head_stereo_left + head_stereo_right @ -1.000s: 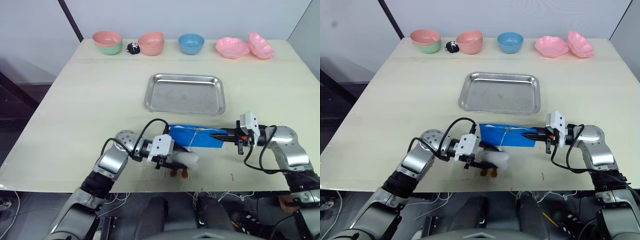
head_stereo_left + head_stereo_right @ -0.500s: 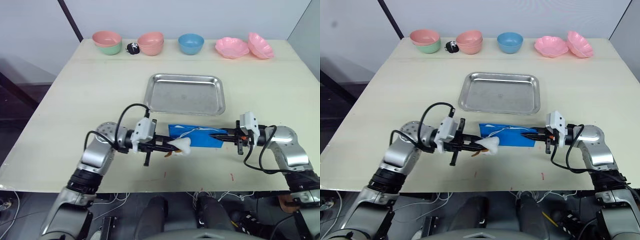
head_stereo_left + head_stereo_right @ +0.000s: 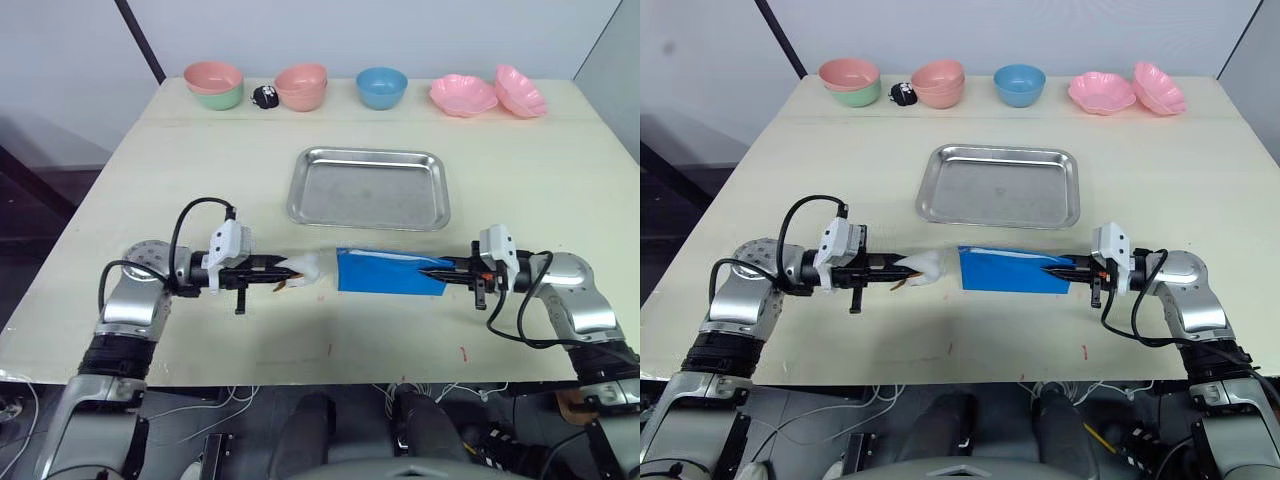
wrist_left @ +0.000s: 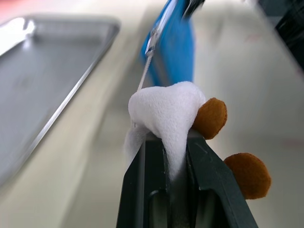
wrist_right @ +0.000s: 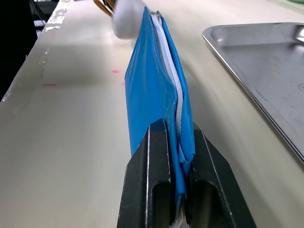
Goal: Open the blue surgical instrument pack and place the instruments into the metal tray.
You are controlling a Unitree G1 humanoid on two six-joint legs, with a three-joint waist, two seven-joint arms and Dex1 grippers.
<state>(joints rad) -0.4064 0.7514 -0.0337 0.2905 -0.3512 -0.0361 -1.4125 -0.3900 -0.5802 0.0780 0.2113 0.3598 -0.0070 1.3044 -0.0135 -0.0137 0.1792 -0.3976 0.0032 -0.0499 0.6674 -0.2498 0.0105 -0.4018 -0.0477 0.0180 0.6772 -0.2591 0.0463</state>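
The blue surgical instrument pack (image 3: pixel 390 272) lies on the table just in front of the metal tray (image 3: pixel 370 188). My right gripper (image 3: pixel 434 270) is shut on the pack's right end, with the white zipper line (image 5: pixel 170 90) running away between its fingers. My left gripper (image 3: pixel 288 270) is shut on a white fluffy pull tab (image 4: pixel 166 109) with brown pads, just left of the pack's left end. A thin cord (image 4: pixel 148 61) runs from the tab to the pack. The instruments are hidden inside the pack. The tray holds nothing.
Along the table's far edge stand a pink bowl stacked on a green one (image 3: pixel 214 84), stacked pink bowls (image 3: pixel 302 86), a blue bowl (image 3: pixel 382 87) and two pink scalloped dishes (image 3: pixel 490 94). A small black object (image 3: pixel 266 96) lies between the bowl stacks.
My left arm has swung out to the left, carrying the white tab from in front of the pack to beyond its left end. The right gripper and the pack's right end have stayed put.
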